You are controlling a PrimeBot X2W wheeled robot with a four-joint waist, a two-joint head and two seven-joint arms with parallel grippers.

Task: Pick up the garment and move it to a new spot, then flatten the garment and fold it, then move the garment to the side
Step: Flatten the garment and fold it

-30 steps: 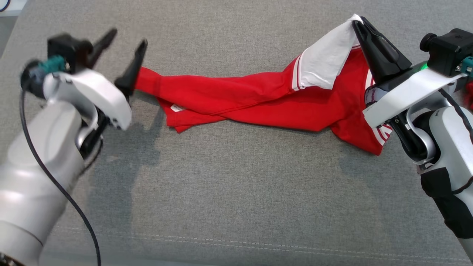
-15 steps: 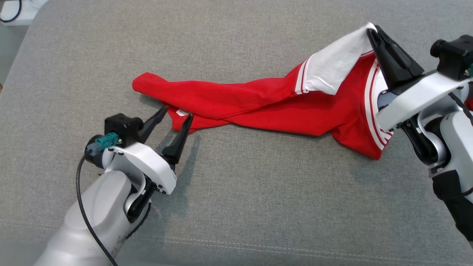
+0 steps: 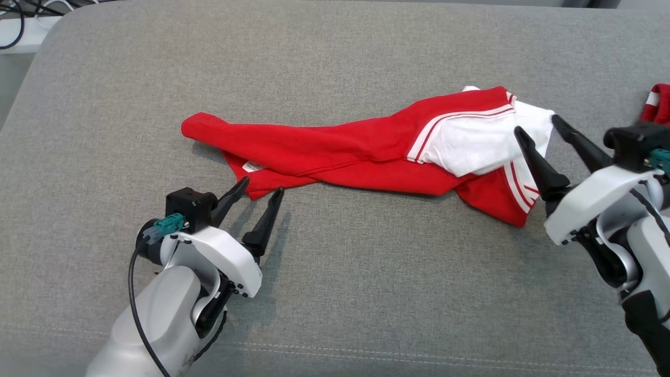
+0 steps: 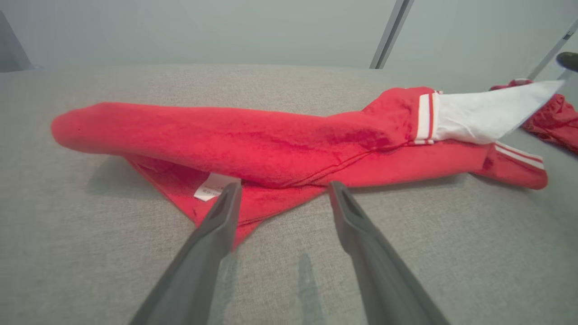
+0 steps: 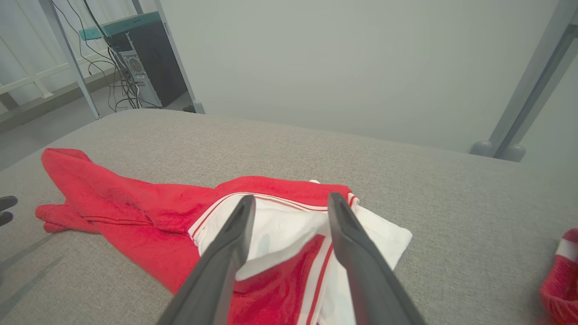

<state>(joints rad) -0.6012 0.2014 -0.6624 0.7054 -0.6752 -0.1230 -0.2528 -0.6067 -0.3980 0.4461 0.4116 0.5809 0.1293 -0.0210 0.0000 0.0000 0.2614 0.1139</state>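
Observation:
The garment is red with a white, striped sleeve and lies twisted in a long band across the grey cushion. My left gripper is open and empty, just short of the garment's near-left hem corner. In the left wrist view, the left gripper has one finger over the hem of the garment, beside the label. My right gripper is open above the white sleeve at the right end and holds nothing. The right wrist view shows the right gripper spread over the white sleeve.
Another red piece of clothing lies at the cushion's right edge, close to my right arm. A stitched seam runs along the cushion's front. Cables lie beyond the far-left corner. A computer tower and metal posts stand behind.
My right gripper has opened and let go of the white sleeve, which is still falling towards the cushion. My left gripper moved from the garment's far-left end to its near hem corner. The camera view has shifted.

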